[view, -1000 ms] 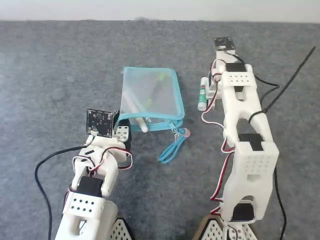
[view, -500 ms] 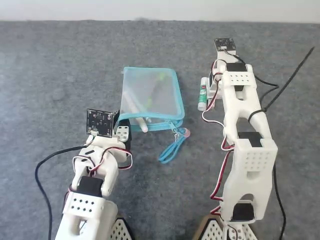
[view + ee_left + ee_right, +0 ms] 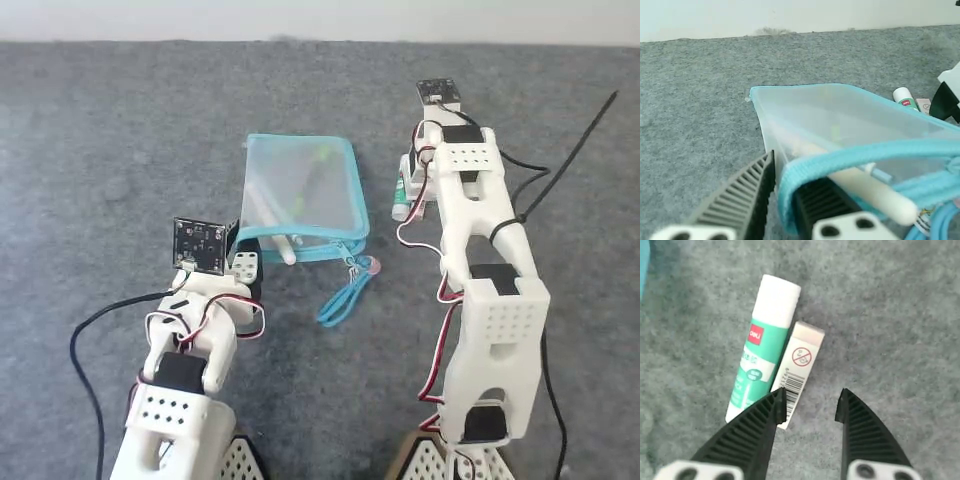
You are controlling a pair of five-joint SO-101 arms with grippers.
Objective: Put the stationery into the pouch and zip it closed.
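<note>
Left gripper (image 3: 785, 172): jaws clamped on teal zipper edge of pouch (image 3: 305, 195). Pouch body lies on grey mat (image 3: 120, 150), stretching ahead of jaws; mouth gapes open beside them. White pen (image 3: 865, 187) pokes out of mouth, just beside clamped jaws. Blue strap (image 3: 345, 298) trails from zipper end, farther off to jaws' side. Glue stick (image 3: 762, 347) and eraser (image 3: 799, 365) lie side by side, touching, outside pouch. Right gripper (image 3: 810, 400): jaws apart, empty. Eraser's near end sits at one jaw tip, glue stick just outside that jaw; bare mat between jaws.
</note>
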